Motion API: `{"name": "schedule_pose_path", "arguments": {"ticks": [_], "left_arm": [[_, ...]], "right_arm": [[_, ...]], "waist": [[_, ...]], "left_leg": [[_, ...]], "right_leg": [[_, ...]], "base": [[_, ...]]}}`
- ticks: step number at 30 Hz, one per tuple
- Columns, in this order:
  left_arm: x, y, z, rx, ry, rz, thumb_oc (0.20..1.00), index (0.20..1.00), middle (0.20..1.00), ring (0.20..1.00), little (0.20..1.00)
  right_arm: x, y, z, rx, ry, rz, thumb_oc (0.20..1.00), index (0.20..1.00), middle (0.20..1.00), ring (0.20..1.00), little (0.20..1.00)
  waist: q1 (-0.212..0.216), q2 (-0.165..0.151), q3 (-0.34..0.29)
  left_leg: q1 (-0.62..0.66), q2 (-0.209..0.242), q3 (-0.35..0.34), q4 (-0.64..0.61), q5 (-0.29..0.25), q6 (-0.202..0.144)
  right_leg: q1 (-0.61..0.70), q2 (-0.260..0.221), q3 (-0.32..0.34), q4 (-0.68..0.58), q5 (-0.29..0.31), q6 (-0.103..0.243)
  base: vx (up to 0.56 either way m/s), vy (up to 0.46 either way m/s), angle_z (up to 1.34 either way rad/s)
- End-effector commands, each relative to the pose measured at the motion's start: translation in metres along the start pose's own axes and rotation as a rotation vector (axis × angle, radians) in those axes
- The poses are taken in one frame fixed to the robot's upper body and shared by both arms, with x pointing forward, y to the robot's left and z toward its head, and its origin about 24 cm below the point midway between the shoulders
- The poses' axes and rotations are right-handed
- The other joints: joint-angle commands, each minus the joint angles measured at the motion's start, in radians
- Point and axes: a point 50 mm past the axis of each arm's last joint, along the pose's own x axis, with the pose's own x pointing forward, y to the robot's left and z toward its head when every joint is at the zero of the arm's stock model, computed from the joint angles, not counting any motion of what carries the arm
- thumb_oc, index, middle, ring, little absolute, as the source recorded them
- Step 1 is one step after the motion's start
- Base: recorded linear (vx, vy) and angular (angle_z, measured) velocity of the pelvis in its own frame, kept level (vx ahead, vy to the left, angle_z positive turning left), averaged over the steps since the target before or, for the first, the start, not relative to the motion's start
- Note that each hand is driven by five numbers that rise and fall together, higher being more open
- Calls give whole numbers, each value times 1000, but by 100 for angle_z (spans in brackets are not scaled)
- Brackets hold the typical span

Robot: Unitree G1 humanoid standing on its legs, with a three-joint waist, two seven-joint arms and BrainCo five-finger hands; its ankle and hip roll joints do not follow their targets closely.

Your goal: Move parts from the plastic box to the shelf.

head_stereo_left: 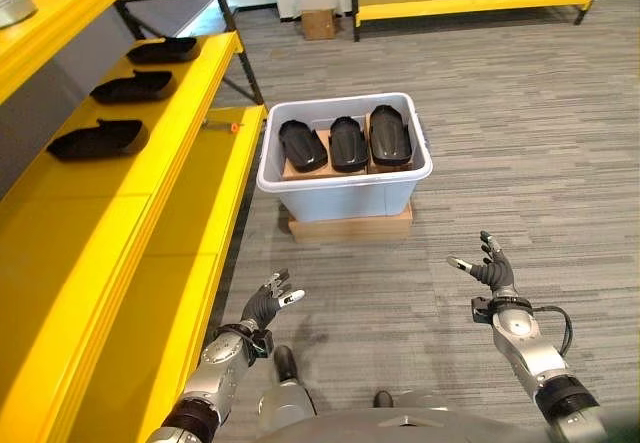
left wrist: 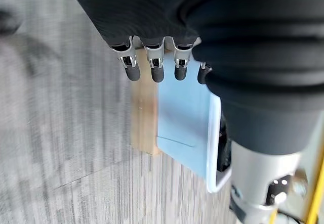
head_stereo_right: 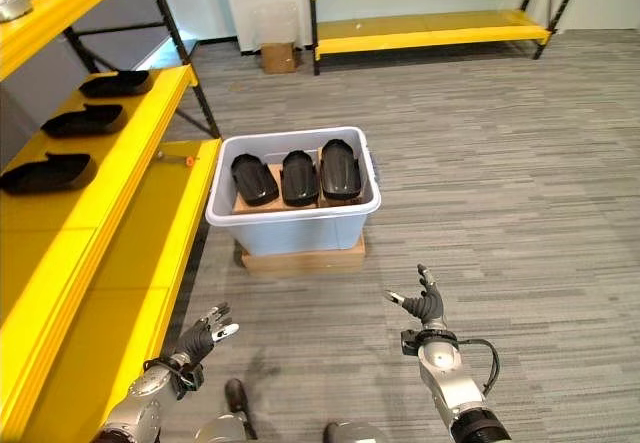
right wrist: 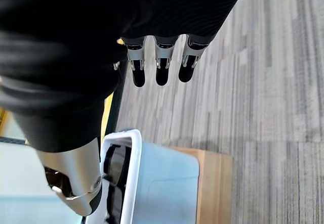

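— Pale blue plastic box (head_stereo_left: 345,178): where is it?
— On the grey carpet, on a flat wooden board (head_stereo_left: 350,228), just beside the yellow shelf (head_stereo_left: 150,173). Three black parts (head_stereo_left: 347,143) lie side by side inside; three more parts (head_stereo_left: 100,139) rest on the shelf.
— And the hands?
— Left hand (head_stereo_left: 268,303) and right hand (head_stereo_left: 490,268) hang near the box, fingers relaxed, straight, holding nothing. Each wrist view adds the box's wall and board from close by.

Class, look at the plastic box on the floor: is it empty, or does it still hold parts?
Not empty. The plastic box holds three black parts lying side by side. Both hands, left hand and right hand, are open and hold nothing.
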Motion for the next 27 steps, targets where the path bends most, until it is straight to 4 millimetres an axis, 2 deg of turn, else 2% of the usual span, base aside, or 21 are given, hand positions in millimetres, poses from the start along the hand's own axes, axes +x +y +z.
{"name": "schedule_pose_path", "arguments": {"ticks": [1, 4, 7, 8, 12, 13, 14, 16, 17, 18, 19, 20, 22, 25, 27], "left_arm": [[2, 3, 17, 18, -78, -18, 1000, 1000, 1000, 1000, 1000], [1, 4, 16, 67, -77, -14, 1000, 1000, 1000, 1000, 1000], [1, 5, 16, 130, -75, 1, 1000, 1000, 1000, 1000, 1000], [2, 4, 21, 199, -81, -11, 1000, 1000, 1000, 1000, 1000], [2, 3, 23, 215, -88, -12, 1000, 1000, 1000, 1000, 1000], [1, 3, 21, 209, -87, -10, 1000, 1000, 1000, 1000, 1000], [0, 4, 20, 202, -88, -7, 1000, 1000, 1000, 1000, 1000], [1, 3, 21, 199, -94, -5, 1000, 1000, 1000, 1000, 1000], [1, 2, 23, 208, -98, -6, 1000, 1000, 1000, 1000, 1000], [1, 2, 24, 210, -99, -5, 1000, 1000, 1000, 1000, 1000], [1, 1, 26, 247, -97, 0, 1000, 1000, 1000, 1000, 1000], [1, 1, 24, 284, -86, -8, 1000, 1000, 1000, 1000, 1000], [-6, 2, 14, 336, -58, -30, 1000, 1000, 1000, 1000, 1000], [-8, 0, 10, 322, -53, -46, 1000, 1000, 1000, 1000, 1000], [-6, -3, 11, 322, -50, -51, 1000, 1000, 1000, 1000, 1000]], "right_arm": [[3, 7, 32, 68, -149, 47, 1000, 1000, 1000, 1000, 1000], [3, 16, 39, 92, -169, 72, 1000, 1000, 1000, 1000, 1000], [6, 22, 46, 107, -195, 84, 1000, 1000, 1000, 1000, 1000], [8, 27, 56, 138, -225, 73, 1000, 1000, 1000, 1000, 1000], [10, 32, 63, 154, -246, 66, 1000, 1000, 1000, 1000, 1000], [11, 32, 64, 150, -251, 67, 1000, 1000, 1000, 1000, 1000], [12, 31, 65, 148, -255, 69, 1000, 1000, 1000, 1000, 1000], [13, 28, 68, 148, -267, 69, 1000, 1000, 1000, 1000, 1000], [13, 25, 69, 151, -266, 68, 1000, 1000, 1000, 1000, 1000], [13, 25, 69, 155, -261, 69, 1000, 1000, 1000, 1000, 1000], [12, 23, 66, 180, -232, 58, 1000, 1000, 1000, 1000, 1000], [12, 21, 64, 185, -230, 38, 1000, 1000, 1000, 1000, 1000], [12, 15, 58, 196, -201, -32, 1000, 1000, 1000, 1000, 1000], [12, 7, 56, 183, -195, -94, 1000, 1000, 1000, 1000, 1000], [10, 4, 56, 141, -212, -118, 1000, 1000, 1000, 1000, 1000]], "waist": [[30, 22, 11], [41, 32, 8], [58, 27, 2], [78, 19, -5], [93, 29, -3], [94, 33, 1], [92, 34, 3], [77, 28, 11], [65, 18, 15], [61, 17, 17], [54, 2, 22], [53, 0, 26], [55, -11, 41], [43, -11, 30], [27, -14, 19]], "left_leg": [[39, -24, -16, 13, -75, 37], [55, -43, -19, -13, -75, 64], [71, -77, -35, -28, -107, 81], [66, -110, -16, -38, -126, 119], [95, -128, 11, -48, -156, 152], [112, -128, 19, -52, -161, 153], [127, -129, 22, -55, -164, 150], [159, -132, 9, -61, -172, 139], [176, -137, -5, -62, -184, 132], [184, -135, -8, -63, -188, 129], [210, -146, -26, -68, -215, 124], [223, -146, -40, -64, -233, 124], [245, -135, -37, -36, -252, 121], [252, -125, -50, -14, -258, 112], [255, -120, -67, 1, -269, 110]], "right_leg": [[-98, -113, -93, 174, -30, 107], [-132, -109, -93, 206, -20, 112], [-136, -124, -89, 260, -36, 131], [-171, -148, -109, 407, -8, 160], [-274, -222, -158, 658, 69, 182], [-291, -227, -165, 669, 67, 181], [-300, -217, -170, 642, 71, 180], [-309, -164, -170, 467, 79, 176], [-320, -149, -161, 306, 110, 178], [-318, -146, -161, 256, 129, 181], [-342, -186, -134, 83, 244, 212], [-354, -211, -111, 16, 295, 228], [-360, -269, -95, -65, 359, 241], [-313, -264, -66, -76, 354, 240], [-309, -245, -25, -35, 326, 235]], "base": [[180, 193, 14], [115, 186, 3], [114, 249, -16], [122, 406, -12], [49, 250, -24], [90, 107, -10], [127, 3, -24], [150, -105, -28], [142, -130, -9], [279, -231, 12], [307, -240, 26], [407, -330, 39], [460, -401, 61], [446, -310, 43], [446, -322, 61]]}}
